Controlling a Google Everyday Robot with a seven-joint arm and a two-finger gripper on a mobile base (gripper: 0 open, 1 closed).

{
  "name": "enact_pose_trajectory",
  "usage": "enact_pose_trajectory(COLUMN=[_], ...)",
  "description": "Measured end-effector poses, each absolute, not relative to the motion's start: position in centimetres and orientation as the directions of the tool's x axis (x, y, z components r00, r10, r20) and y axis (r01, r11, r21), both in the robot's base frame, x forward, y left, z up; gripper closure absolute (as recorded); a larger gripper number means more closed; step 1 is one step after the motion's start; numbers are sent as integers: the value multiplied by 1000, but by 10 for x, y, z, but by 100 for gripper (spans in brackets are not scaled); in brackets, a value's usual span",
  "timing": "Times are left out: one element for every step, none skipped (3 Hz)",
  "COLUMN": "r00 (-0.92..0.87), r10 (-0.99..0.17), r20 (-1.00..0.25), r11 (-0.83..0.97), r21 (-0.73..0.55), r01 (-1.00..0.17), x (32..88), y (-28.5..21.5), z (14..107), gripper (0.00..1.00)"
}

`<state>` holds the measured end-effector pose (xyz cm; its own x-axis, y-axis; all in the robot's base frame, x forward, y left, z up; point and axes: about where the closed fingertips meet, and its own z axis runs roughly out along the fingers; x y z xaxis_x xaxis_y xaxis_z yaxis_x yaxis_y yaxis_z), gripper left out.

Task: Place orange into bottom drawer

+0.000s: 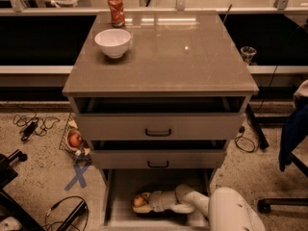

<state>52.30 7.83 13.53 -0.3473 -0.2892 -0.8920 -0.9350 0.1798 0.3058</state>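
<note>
The bottom drawer [120, 184] is pulled out at the foot of the grey-brown cabinet, its flat floor showing. My gripper [141, 202] reaches in from the right, low over the drawer floor at its left part. It is shut on the orange [139, 200], a small round fruit held at the fingertips, close to or on the drawer floor. My white arm [192, 201] runs back to the lower right.
A white bowl [113, 42] and a red can [116, 11] stand on the cabinet top. The two upper drawers [159, 129] are slightly open. A wire basket with a reddish fruit [75, 139] sits on the floor at left, near cables and a blue tape cross [78, 175].
</note>
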Motion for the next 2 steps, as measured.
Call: enact_pose_trajectory(r00=[-348,-349], r10=[-289,-288], r20=[-892,-892], r11=[177,173], r21=[307,310], r01=[-935,-935], x=[522,520], y=[80,83], z=[135,135], gripper=[82,51])
